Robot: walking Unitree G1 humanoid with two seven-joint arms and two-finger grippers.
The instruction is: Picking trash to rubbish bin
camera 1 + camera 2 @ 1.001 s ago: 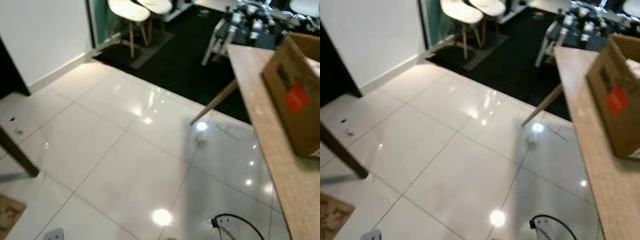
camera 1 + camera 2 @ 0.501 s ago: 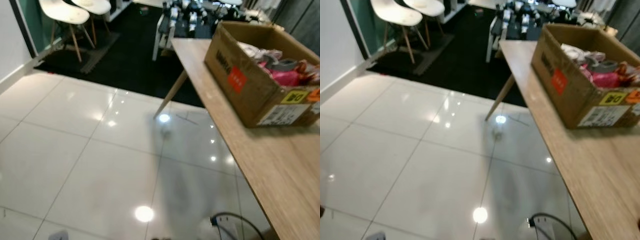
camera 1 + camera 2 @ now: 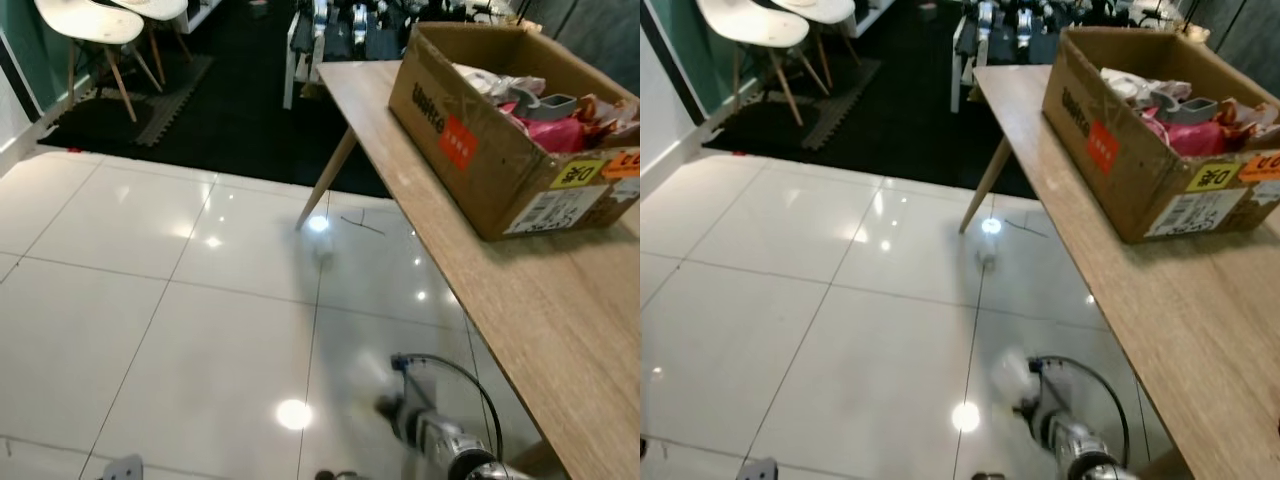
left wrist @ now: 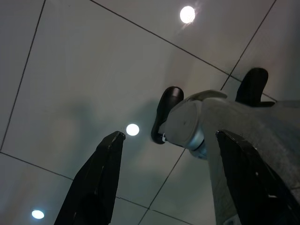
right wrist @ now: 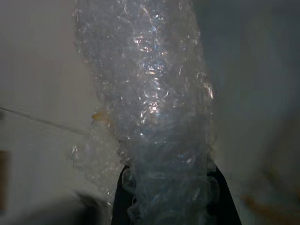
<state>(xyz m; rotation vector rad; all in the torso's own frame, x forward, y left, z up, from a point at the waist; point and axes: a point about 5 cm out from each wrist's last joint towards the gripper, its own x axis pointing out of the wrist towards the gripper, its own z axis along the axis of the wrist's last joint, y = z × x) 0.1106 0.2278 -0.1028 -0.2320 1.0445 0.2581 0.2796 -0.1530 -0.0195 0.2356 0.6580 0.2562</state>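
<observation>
Already the right end effector (image 5: 168,187) is clamped on the bubble wrap (image 5: 150,103), its long axis running straight out past the fingers, low beside the worktop (image 3: 520,300); the left end effector (image 4: 164,178) hangs spread.

Silver arm (image 3: 447,447), black cable loop (image 3: 452,375), black gripper fingers (image 4: 96,180)

Head stereo pair: high, angled down, sharing tiled floor (image 3: 150,300) and wooden table (image 3: 1180,300). Left wrist camera: faces floor. Right wrist camera: close against bubble wrap (image 5: 150,103).
</observation>
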